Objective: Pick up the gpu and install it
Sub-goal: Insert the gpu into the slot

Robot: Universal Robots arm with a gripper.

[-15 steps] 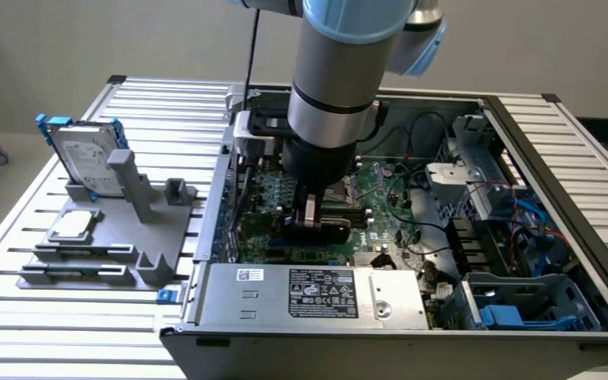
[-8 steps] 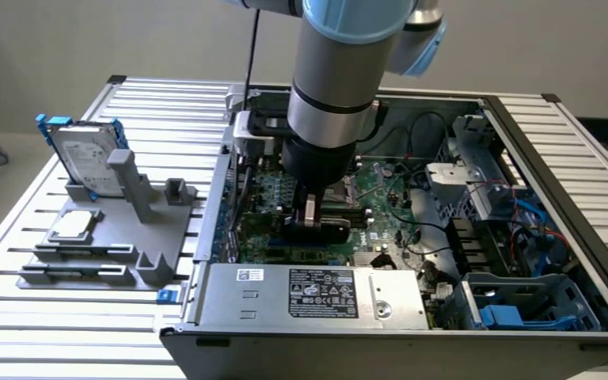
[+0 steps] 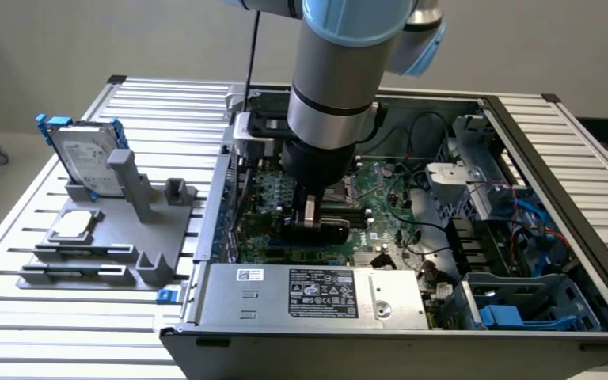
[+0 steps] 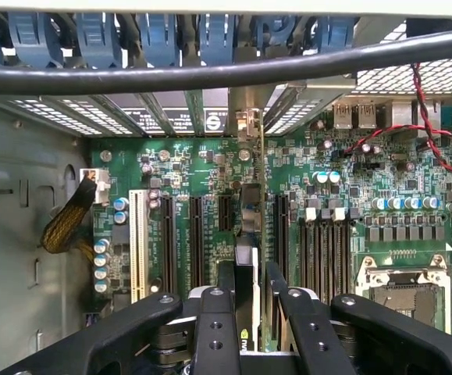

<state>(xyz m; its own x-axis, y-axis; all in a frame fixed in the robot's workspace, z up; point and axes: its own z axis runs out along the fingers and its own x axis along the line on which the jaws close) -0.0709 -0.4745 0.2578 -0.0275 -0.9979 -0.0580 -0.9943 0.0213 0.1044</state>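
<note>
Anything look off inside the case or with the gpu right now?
Nothing stands out. The gripper holds the gpu edge-on and upright over the motherboard slots, with no visible tilt. The red wires lie loose but apart from the gpu.

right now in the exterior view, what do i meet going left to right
hard drive → case wall → gripper shut on the gpu → blue cables
</note>
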